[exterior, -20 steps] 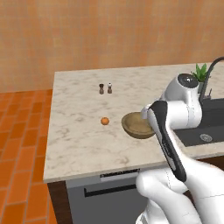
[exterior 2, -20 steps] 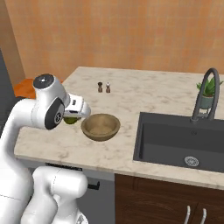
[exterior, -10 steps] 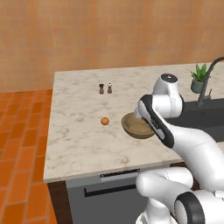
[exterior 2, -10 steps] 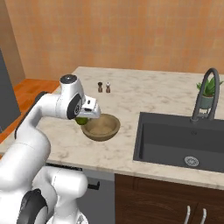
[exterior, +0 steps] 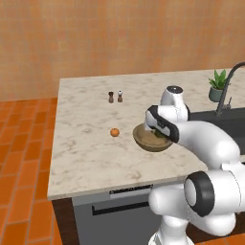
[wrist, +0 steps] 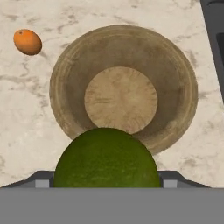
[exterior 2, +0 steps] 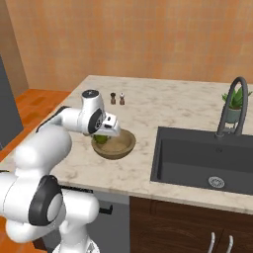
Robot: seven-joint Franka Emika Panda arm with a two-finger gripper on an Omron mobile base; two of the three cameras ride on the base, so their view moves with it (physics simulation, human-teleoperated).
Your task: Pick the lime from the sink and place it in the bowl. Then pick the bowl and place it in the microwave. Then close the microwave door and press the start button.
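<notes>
The two-finger gripper [exterior 2: 102, 137] holds the small glossy green lime [wrist: 106, 158] between its fingers, directly over the wide shallow light-brown wooden bowl [wrist: 121, 89] on the pale marble counter [exterior: 86, 143]; the jaws stand wide because the fruit fills the gap between them. Step in hand, as judged: release of the lime into the bowl; in the hand view the fruit sits over the near rim, not over the flat centre disc, so advance the hand toward the bowl's centre before opening; lower until the lime is close to the wood, since a round fruit dropped from height may roll or bounce over the shallow wall; open fully and withdraw straight up to avoid nudging the rim. Containers: the bowl's interior is bare, with nothing lying in it; the large dark grey rectangular sink [exterior 2: 207, 160], to the right of the bowl, shows a bare basin with its round metal drain [exterior 2: 216, 182]. A small orange round fruit [exterior: 115, 132] lies on the counter left of the bowl, apart from it.
</notes>
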